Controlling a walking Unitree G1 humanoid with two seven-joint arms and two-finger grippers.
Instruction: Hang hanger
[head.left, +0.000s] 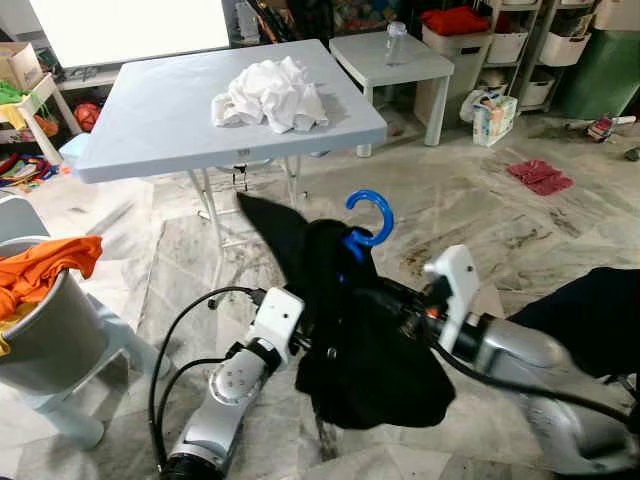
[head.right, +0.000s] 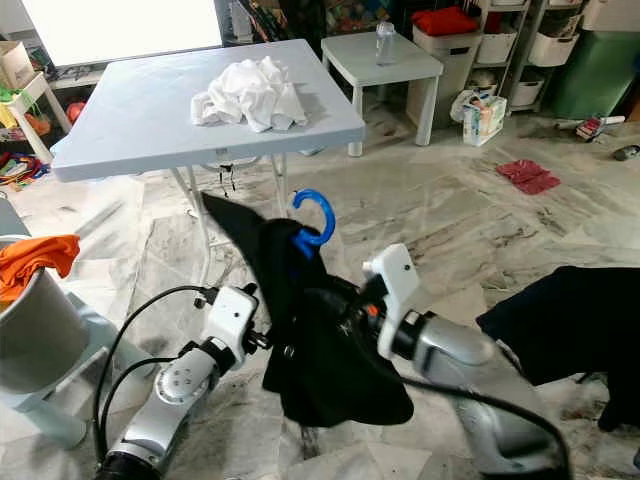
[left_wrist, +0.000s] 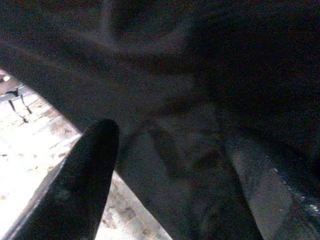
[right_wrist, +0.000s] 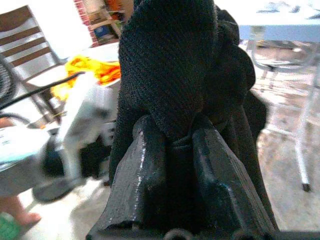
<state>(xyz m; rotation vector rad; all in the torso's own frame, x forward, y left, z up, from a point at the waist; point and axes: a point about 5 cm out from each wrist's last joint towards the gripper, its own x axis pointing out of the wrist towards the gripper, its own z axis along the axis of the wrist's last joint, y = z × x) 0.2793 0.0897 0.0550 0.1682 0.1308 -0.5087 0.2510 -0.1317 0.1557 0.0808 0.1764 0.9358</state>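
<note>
The right gripper (right_wrist: 172, 142) clamps a black garment (head.left: 360, 340) draped on a blue hanger (head.left: 367, 222). The left gripper (head.left: 300, 340) presses into the cloth; its grip cannot be told.

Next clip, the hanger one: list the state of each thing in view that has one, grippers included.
blue hanger: hook upright, body covered by the garment, held between both arms.
black garment: draped on the hanger, hanging bunched.
right gripper: shut on the black garment.
left gripper: against the garment.
white cloth: crumpled on the grey folding table.
orange cloth: hanging over the bucket rim.
red cloth: lying on the floor.
</note>
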